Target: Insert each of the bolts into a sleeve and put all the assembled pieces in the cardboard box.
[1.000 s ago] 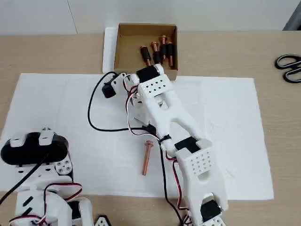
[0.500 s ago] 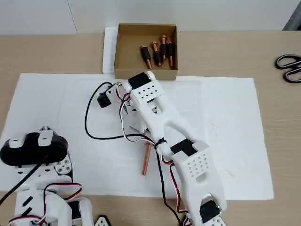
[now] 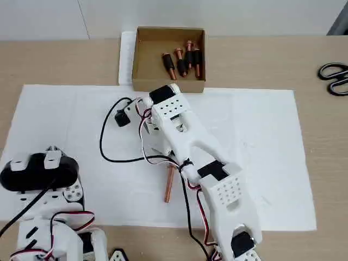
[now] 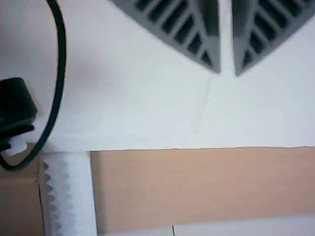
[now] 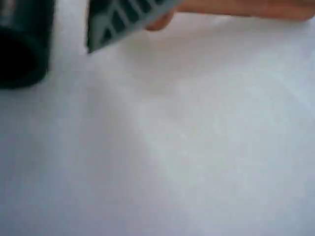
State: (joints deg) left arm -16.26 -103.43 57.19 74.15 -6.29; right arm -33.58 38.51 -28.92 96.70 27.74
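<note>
Jaws on the left gripper (image 4: 225,73) are sitting almost pressed together with just a thin slit between them, and they are holding nothing. This gripper is hanging over the white paper (image 4: 147,98) at the near left. More to the right, at the far side of the table, the cardboard box (image 3: 141,65) is holding a few finished pieces (image 3: 182,60). One loose bolt (image 3: 169,185) is lying flat on the paper in the middle, nearer than the box. The right arm (image 3: 185,130) is stretching over the spot just beyond the bolt's head. For the right gripper (image 5: 106,34) I cannot tell how the jaws are standing. Its own camera is showing a dark round thing (image 5: 22,46) close by, and I am guessing that is a sleeve. I am thinking the job now is picking up this sleeve. To do it well, the right gripper should be pinching the sleeve around its middle and keeping it level. Then the bolt's tip should be lining up straight with the sleeve's hole before any pushing, or the bolt may be slipping and rolling away. Scissors (image 3: 333,78) are lying at the far right, out of the way.
</note>
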